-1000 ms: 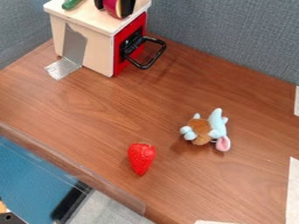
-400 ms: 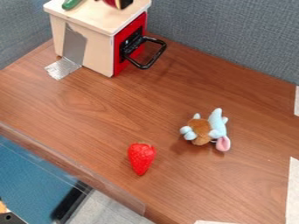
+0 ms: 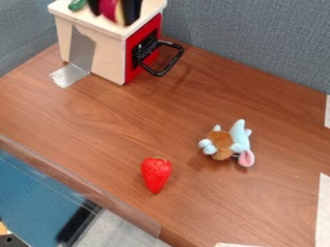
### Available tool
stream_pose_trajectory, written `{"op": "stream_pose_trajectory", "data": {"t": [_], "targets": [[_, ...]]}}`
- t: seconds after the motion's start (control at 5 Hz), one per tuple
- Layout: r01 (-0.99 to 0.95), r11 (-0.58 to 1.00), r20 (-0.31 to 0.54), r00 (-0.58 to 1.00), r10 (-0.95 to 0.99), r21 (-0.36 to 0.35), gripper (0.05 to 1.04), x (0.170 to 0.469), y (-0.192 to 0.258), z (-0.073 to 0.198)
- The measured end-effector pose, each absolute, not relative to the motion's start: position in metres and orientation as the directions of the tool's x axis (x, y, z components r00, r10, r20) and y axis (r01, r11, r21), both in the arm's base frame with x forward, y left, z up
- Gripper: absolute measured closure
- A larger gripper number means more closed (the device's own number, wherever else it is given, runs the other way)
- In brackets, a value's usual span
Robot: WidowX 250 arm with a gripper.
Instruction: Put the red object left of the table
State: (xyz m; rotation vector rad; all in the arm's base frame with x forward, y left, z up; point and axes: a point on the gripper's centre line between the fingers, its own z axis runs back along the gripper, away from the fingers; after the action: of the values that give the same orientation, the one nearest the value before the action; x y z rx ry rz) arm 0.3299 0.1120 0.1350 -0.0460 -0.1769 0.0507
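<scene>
Nearest you: red strawberry (image 3: 156, 174) on the brown wood-grain table (image 3: 97, 116), near its front edge. Next, a blue-and-brown plush toy (image 3: 228, 144). Farther back, a pale wooden box with a red front (image 3: 109, 50). Above the box, your black two-finger gripper (image 3: 115, 17) is parted only by the width of the magenta-and-yellow object (image 3: 110, 8) it grips, probably the task's red one; the top edge crops it. Judged: pickup done; placing at left and release remain
</scene>
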Motion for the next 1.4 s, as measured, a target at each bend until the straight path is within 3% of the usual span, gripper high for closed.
{"op": "stream_pose_trajectory", "data": {"t": [0.4,0.8,1.2,1.4], "targets": [[0.004,0.997,0.15,0.989,0.008,-0.082,0.188,0.28,0.095,0.051],[0.035,0.999,0.117,0.992,-0.037,0.022,0.188,0.26,0.073,-0.002],[0.041,0.998,0.086,0.995,-0.046,0.053,0.137,0.259,0.074,-0.004],[0.031,0.999,0.054,0.998,-0.032,0.028,0.077,0.252,0.07,-0.002]]}}
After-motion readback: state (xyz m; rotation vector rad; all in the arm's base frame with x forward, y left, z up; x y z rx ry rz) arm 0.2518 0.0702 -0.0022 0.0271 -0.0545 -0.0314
